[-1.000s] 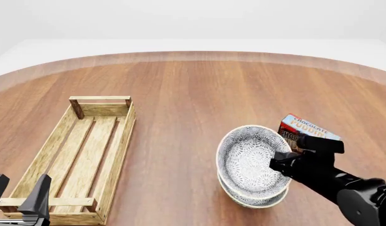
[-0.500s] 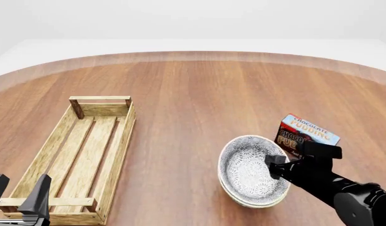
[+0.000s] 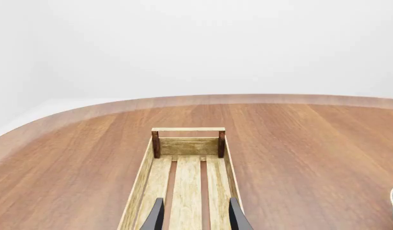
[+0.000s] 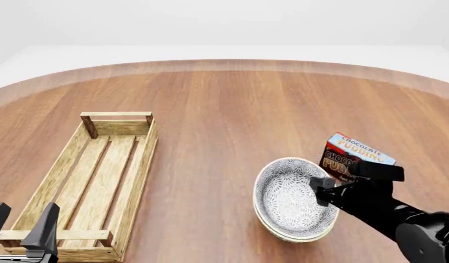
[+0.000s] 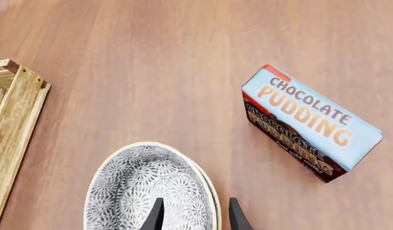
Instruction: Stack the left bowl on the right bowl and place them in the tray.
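step: lift nested bowls into tray | right gripper jaws straddle bowls' rim nearest pudding box, not visibly pinching | bowls sit on worktop, well apart from tray | left gripper jaws parted, unloaded, at tray's near end | tip: clamp both rims together, lift level.

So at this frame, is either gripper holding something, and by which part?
The right gripper straddles the stacked bowls' right rim, one finger inside; whether it clamps cannot be told. The left gripper holds nothing.
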Controlling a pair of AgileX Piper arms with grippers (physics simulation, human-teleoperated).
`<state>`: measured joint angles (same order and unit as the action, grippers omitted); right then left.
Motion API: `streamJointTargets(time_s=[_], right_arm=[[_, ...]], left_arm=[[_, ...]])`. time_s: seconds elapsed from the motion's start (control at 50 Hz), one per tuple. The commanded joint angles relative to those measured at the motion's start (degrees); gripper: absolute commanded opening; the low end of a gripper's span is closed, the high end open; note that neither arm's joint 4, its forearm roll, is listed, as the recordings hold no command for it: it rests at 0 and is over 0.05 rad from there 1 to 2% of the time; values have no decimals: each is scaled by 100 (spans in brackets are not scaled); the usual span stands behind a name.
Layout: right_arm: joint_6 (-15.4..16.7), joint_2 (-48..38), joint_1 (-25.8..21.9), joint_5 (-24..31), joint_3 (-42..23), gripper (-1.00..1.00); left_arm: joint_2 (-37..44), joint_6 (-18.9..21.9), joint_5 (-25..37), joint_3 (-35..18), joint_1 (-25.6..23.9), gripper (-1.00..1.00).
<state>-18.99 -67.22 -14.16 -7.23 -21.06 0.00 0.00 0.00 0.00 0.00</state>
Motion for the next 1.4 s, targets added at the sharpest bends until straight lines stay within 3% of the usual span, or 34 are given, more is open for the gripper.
streamJointTargets(time_s=[0.02,0.18,0.42,0.6,0.68,1.04,1.2,1.28,1.3,1.32,1.4], right_arm=[[135,727,133,741,-206,100],[137,886,284,692,23,100],[-71,534,319,-122,636,100],[-320,-827,116,-1673,1062,100],[-408,-1242,37,-2094,1118,100],[-604,-2148,-178,-3032,1254,100],[-731,-2844,-310,-3695,1310,100],[-964,-3698,-662,-4511,1424,100],[-972,-3849,-615,-4652,1415,-100],[-1114,-4132,-819,-4975,1495,-100],[-1081,-4194,-724,-5023,1473,-100]], left_arm=[[0,0,0,0,0,100],[0,0,0,0,0,100],[0,0,0,0,0,100],[0,0,0,0,0,100],[0,0,0,0,0,100],[0,0,0,0,0,100],[0,0,0,0,0,100],[0,0,0,0,0,100],[0,0,0,0,0,100],[0,0,0,0,0,100],[0,0,0,0,0,100]])
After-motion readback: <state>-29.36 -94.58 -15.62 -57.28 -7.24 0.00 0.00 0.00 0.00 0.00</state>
